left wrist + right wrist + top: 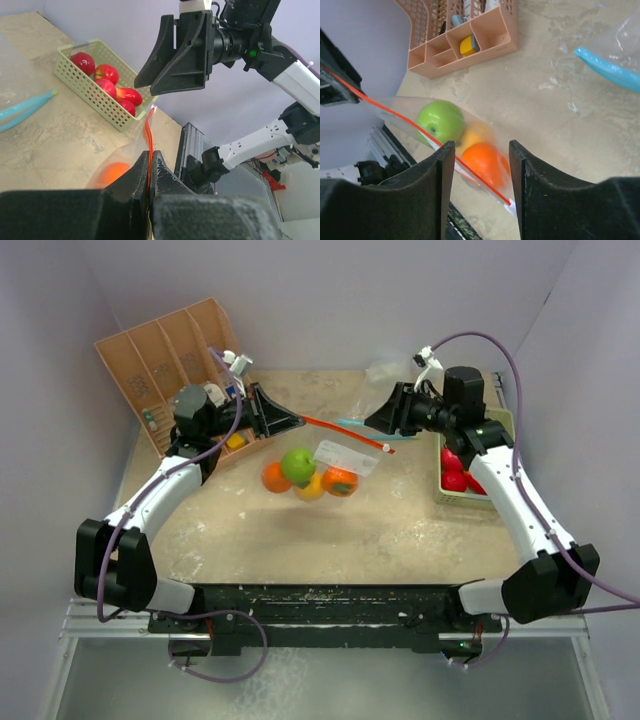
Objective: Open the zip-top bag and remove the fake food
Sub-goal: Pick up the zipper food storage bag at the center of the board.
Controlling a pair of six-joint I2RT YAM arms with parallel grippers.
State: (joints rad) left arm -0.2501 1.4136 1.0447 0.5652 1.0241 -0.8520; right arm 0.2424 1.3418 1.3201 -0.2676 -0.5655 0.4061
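The fake food (298, 468) is seen inside the zip-top bag (345, 458), hung over the counter (330, 535) by the left claw (297, 422) pinched on its red zip edge (345, 433) at 10 o'clock, with the right claw (373, 421) spread empty at 2 o'clock, so one slipping pinch could drop everything.
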